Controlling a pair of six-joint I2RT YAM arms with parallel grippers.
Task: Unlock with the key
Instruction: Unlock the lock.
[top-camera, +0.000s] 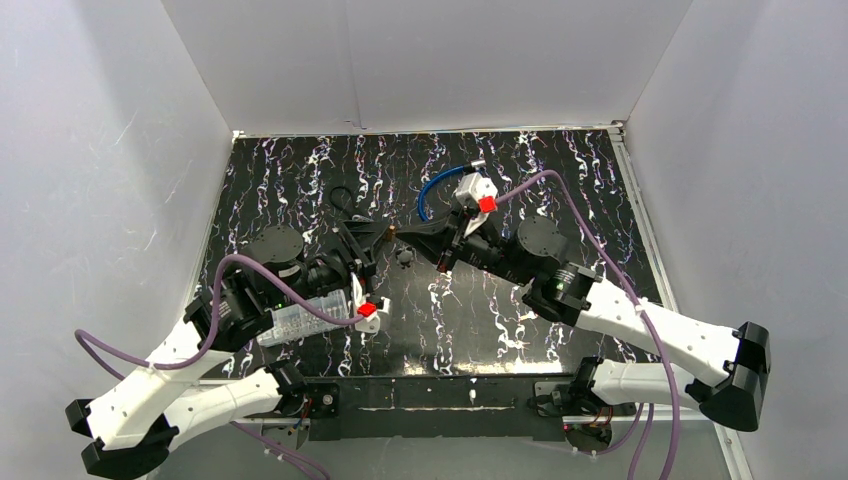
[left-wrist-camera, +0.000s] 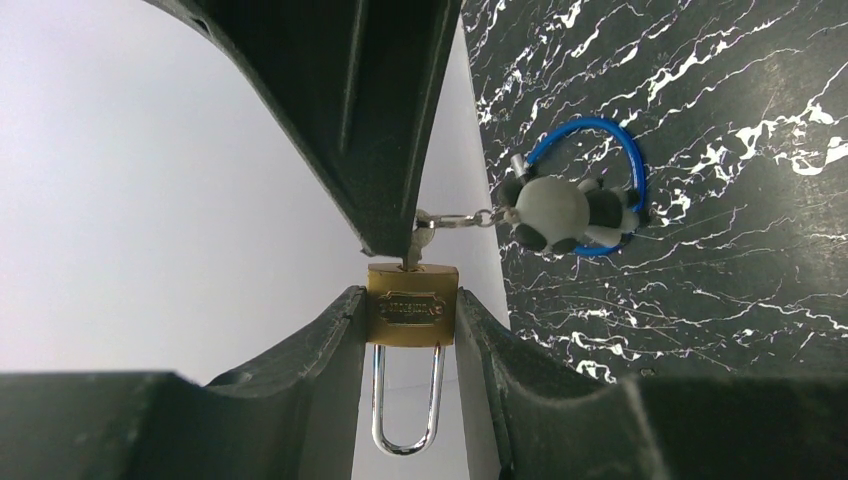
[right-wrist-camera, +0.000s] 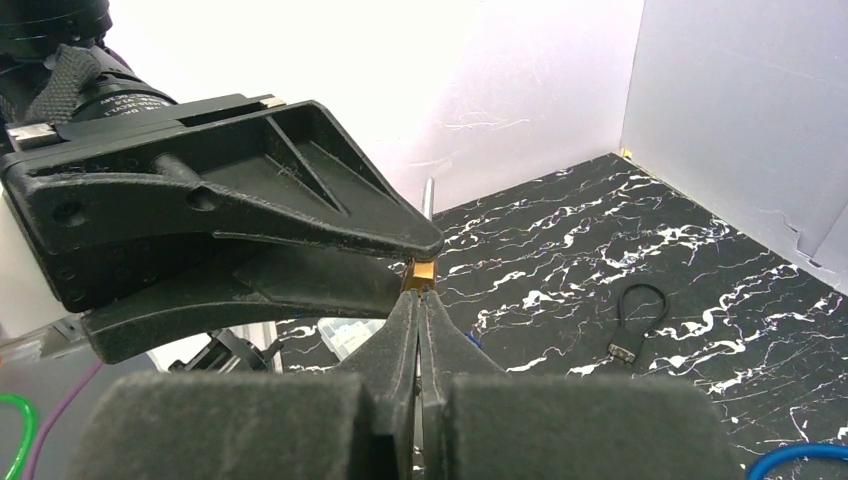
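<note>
Evidently the left hand (left-wrist-camera: 411, 335) is clamped on the padlock (left-wrist-camera: 412, 306), steadying it above the tabletop (left-wrist-camera: 720, 120), so the right hand (right-wrist-camera: 420, 305), pinched on the key (left-wrist-camera: 416, 246), apparently seated in the keyhole, can turn it.

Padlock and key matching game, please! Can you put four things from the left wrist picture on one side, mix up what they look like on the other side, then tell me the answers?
Things:
1. padlock
2. key
3. cable loop
4. shackle

Clues:
A. blue
B. silver U shape
C. gold, squeezed by the left gripper
D. stuck into the lock's keyhole end

Pairs: 1-C, 2-D, 3-A, 4-B
</note>
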